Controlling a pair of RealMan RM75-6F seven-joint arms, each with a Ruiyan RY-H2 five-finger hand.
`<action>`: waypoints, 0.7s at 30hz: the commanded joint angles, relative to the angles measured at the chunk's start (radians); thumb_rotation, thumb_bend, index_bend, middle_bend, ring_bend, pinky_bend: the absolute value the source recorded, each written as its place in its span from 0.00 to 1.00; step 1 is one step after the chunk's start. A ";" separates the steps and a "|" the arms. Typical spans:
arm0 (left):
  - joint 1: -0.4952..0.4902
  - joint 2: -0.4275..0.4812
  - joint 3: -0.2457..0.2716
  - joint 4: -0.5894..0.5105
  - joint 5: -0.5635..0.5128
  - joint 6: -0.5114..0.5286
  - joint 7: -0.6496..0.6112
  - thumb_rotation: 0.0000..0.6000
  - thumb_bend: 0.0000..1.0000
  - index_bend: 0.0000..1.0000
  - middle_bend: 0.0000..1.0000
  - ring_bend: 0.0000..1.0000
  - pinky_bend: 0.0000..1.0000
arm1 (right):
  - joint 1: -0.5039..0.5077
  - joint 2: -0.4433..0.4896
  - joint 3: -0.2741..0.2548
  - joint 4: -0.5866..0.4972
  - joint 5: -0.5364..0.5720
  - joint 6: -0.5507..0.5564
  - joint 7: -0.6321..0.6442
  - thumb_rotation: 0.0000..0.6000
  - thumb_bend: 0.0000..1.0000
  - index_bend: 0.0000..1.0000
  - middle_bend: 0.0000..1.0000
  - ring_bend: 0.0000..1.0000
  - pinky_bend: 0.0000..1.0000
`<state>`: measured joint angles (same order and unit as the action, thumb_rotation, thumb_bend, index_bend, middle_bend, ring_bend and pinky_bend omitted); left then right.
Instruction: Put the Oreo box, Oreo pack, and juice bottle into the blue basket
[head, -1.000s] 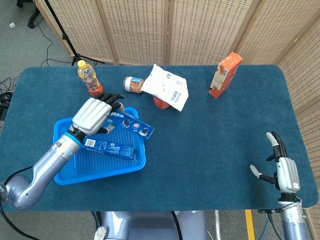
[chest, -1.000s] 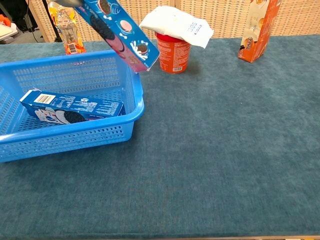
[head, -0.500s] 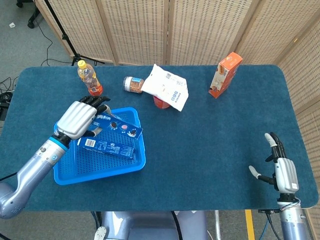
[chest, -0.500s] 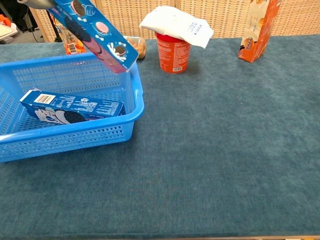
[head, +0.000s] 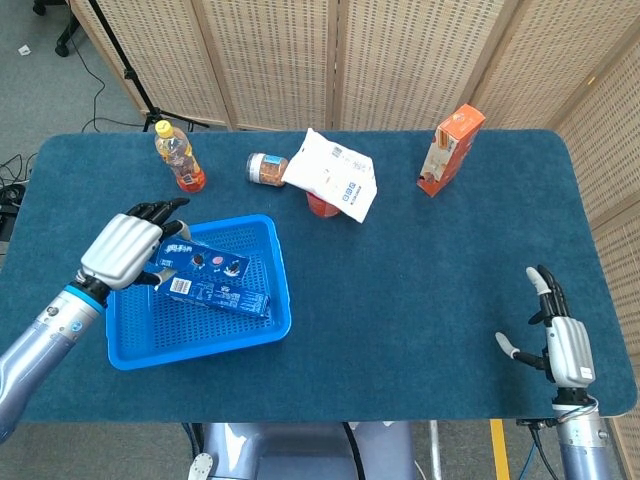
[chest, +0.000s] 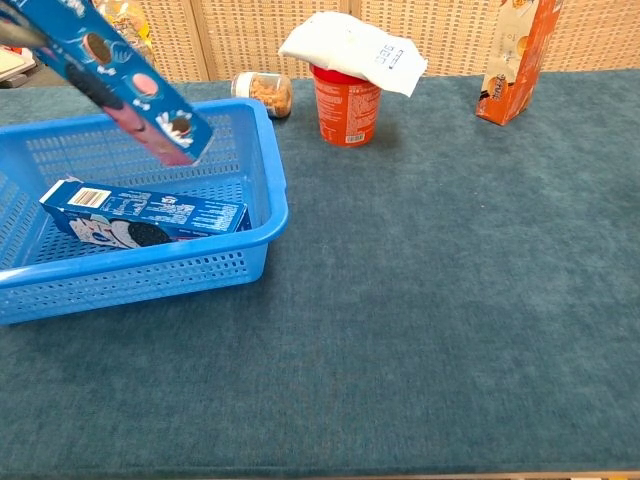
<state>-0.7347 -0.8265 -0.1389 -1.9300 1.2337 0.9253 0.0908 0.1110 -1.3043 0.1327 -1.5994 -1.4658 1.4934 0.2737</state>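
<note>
behind the blue basket (head: 282, 300): jar (head: 266, 169), white bag (head: 334, 177) atop red cup (chest: 347, 104)

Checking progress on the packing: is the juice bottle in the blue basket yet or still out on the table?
Still out. The juice bottle stands upright on the table beyond the blue basket.

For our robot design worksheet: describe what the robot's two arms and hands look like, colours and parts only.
The left hand has a ribbed silver-grey back, black fingers and a bright blue wrist band on a smooth grey-blue arm. The right hand has a silver-white back, dark fingers with pale tips, and a grey-blue forearm. Some loose cables show.
</note>
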 joint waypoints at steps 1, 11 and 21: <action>0.006 0.015 0.013 0.011 -0.002 -0.025 0.001 1.00 0.23 0.29 0.00 0.02 0.15 | 0.000 -0.001 -0.001 0.000 -0.001 0.000 -0.002 1.00 0.23 0.00 0.00 0.00 0.46; 0.011 0.030 0.014 0.062 -0.052 -0.079 -0.019 1.00 0.20 0.12 0.00 0.00 0.06 | 0.001 -0.007 -0.005 -0.002 -0.005 -0.001 -0.021 1.00 0.23 0.00 0.00 0.00 0.46; 0.026 0.027 -0.004 0.079 -0.075 -0.060 -0.031 1.00 0.20 0.12 0.00 0.00 0.06 | 0.002 -0.010 -0.007 0.000 -0.004 -0.005 -0.026 1.00 0.23 0.00 0.00 0.00 0.46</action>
<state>-0.7099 -0.7974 -0.1424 -1.8528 1.1619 0.8630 0.0586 0.1134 -1.3147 0.1255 -1.5994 -1.4694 1.4882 0.2481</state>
